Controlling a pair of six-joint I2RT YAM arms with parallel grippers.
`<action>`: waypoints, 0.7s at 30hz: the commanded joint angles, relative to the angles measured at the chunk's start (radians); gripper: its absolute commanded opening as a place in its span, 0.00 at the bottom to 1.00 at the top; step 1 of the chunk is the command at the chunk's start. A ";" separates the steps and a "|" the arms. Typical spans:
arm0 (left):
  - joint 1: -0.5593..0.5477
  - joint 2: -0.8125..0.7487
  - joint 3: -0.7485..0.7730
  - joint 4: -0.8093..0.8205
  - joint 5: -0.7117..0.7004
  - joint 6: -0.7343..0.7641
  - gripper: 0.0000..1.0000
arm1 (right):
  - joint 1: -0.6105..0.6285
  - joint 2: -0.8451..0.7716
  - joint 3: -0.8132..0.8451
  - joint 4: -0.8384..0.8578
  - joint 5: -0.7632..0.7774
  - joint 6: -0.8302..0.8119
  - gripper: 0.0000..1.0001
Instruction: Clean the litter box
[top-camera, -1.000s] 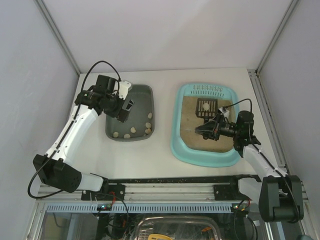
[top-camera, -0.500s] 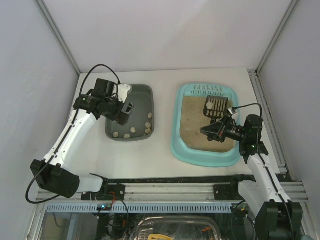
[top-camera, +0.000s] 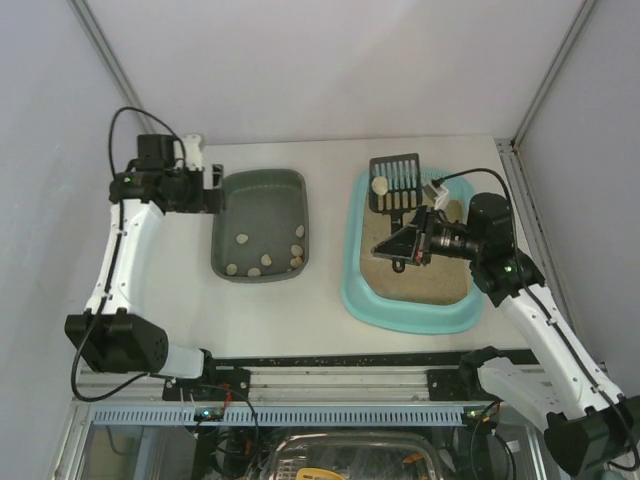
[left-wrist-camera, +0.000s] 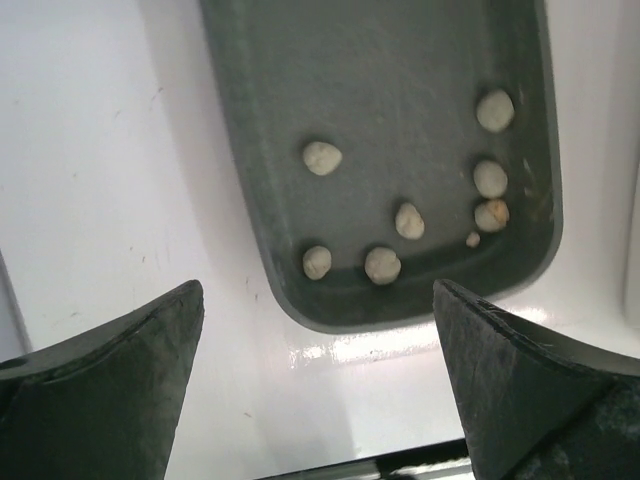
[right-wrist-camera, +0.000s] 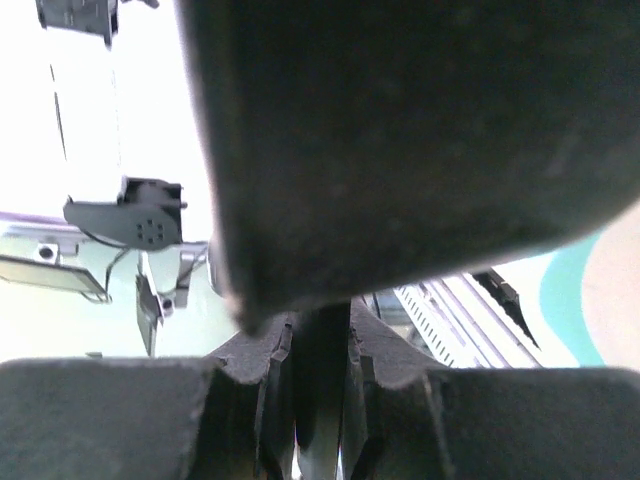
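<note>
Black plastic is what the right pincer (top-camera: 412, 232) has hold of: its jaws are clamped tight on the handle of a slotted scoop (top-camera: 393, 183), and the wrist view shows that handle wedged between them. A second ago the scoop head was over the far part of the sand in the litter box (top-camera: 400, 318). Now it is raised and swung to the far end, above the slotted section, with one pale clump (top-camera: 380, 185) on its bars (half a second ago it also showed just one). The box itself sits at the right of the table, with beige litter (top-camera: 430, 280) showing under the arm. To its left is the grey tray (top-camera: 262, 200), with several clumps (top-camera: 262, 264) gathered at its near end. The left pincer (top-camera: 214, 189), jaws wide and empty, has pulled back from over that tray to its far-left corner. I judge that one scoop is done and the way to the tray is open for dumping.
</note>
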 joint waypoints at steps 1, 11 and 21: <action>0.169 0.055 0.073 0.012 0.188 -0.109 1.00 | 0.088 0.070 0.072 0.039 0.065 -0.096 0.00; 0.322 0.006 -0.034 0.072 0.292 -0.158 1.00 | 0.306 0.355 0.273 -0.016 0.183 -0.175 0.00; 0.401 0.019 0.057 0.085 0.130 -0.203 1.00 | 0.572 0.820 0.760 -0.496 0.627 -0.341 0.00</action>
